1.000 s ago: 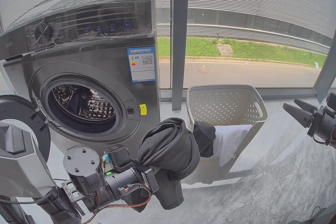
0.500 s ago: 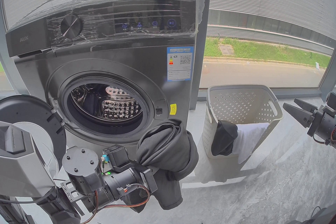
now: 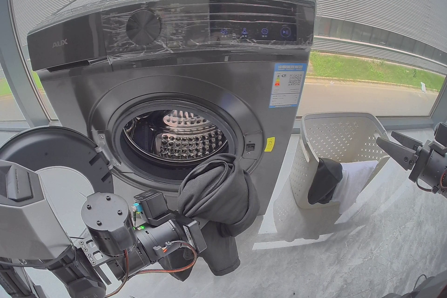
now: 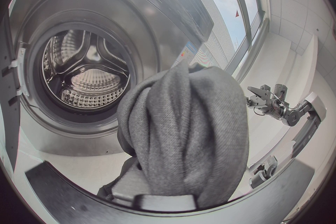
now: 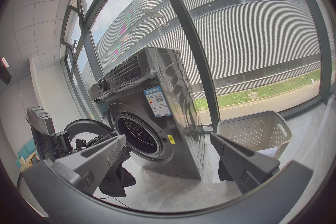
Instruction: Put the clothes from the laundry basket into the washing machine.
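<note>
Before the open round mouth (image 3: 179,138) of the silver-grey front-loading washing machine (image 3: 186,66), the left gripper (image 3: 200,229) pinches a bunched dark grey knitted garment (image 3: 216,196). The garment hangs in the air just below the drum opening, outside it. Beside the machine, on the pale marbled floor (image 3: 349,257), stands the white perforated plastic laundry basket (image 3: 335,138), with a black garment (image 3: 323,180) and a white cloth (image 3: 356,178) draped over its near rim. To the basket's right, apart from it, the right gripper (image 3: 387,138) hovers with its fingers spread, holding nothing.
</note>
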